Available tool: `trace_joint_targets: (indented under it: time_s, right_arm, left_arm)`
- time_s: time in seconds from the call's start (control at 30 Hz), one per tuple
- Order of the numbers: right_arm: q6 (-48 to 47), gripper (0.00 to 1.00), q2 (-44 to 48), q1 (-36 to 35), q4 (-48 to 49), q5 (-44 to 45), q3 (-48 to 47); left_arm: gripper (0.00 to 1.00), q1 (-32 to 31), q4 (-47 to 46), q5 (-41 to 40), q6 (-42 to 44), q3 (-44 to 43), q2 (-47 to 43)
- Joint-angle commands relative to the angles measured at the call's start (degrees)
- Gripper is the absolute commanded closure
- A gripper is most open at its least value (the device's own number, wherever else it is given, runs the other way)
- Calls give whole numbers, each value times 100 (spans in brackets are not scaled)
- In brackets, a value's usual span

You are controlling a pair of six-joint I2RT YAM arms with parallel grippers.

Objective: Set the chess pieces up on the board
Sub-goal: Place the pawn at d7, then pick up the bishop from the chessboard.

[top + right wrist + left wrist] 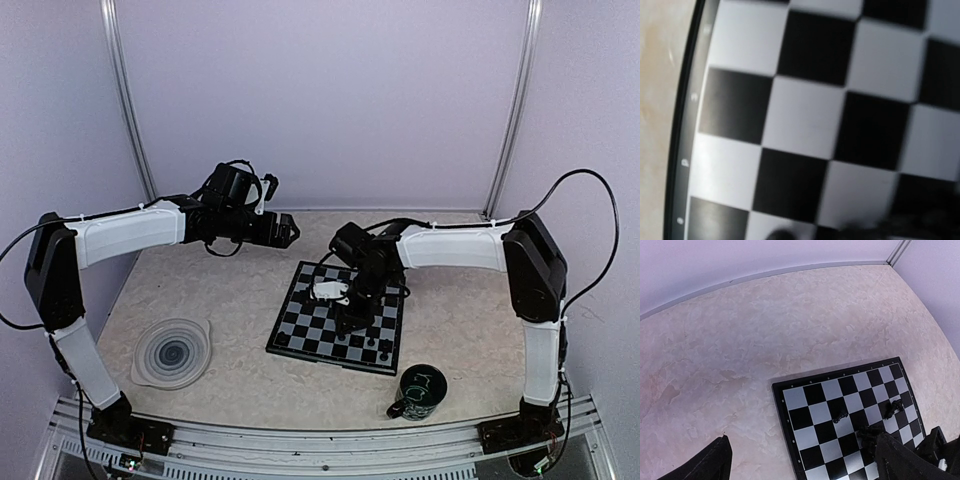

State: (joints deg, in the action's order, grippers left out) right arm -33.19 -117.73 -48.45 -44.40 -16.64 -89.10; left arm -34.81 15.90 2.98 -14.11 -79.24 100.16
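The board [318, 322] lies flat in the middle of the table. Several black chess pieces [373, 343] [387, 350] stand near its front edge. In the left wrist view the board [810, 425] carries a toppled piece [840, 416] and another piece [896, 406]. My left gripper [285, 232] hovers open above the table behind the board's far left corner, nothing between its fingers [710, 462]. My right gripper [350, 322] is down on the board's centre, fingertips hidden. Its wrist view shows only blurred squares [805, 125] very close, with dark smudges at the bottom edge.
A dark green mug [418, 392] stands right of the board's near corner. A round grey spiral plate [172, 352] lies at the front left. Walls close the table at the back and on both sides.
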Motion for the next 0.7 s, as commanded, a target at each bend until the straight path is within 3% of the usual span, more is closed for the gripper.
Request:
trace_joint_targets:
  time_s: [0.0,0.1,0.23,0.3,0.37,0.5,0.67]
  right_arm:
    - [-59,68,498,285,-136,-24,-257]
    - [-90,68,677,684,-32,-15,-137]
    - [-58,69,899,1278,339,-126,203]
    - [12,69,1005,1572,539,-189,395]
    - [39,69,1111,1761,677,-269,531]
    - [-4,69,1404,1922,967,-290,936]
    - [-125,69,1634,1944,1240,-468,1384]
  left_arm:
    - [1,-11,-378,-228,-2,76,-266]
    - [1,-148,-1231,-126,363,758,-847]
    - [1,-740,-2859,-772,1242,1832,-1907]
    - [1,-837,-3502,-1148,1267,2458,-2335]
    - [1,-758,-3464,-1472,1067,2537,-2451]
    - [1,-752,-1879,-1518,1298,1340,-1662]
    - [1,-941,-2564,-1421,1565,1703,-1631]
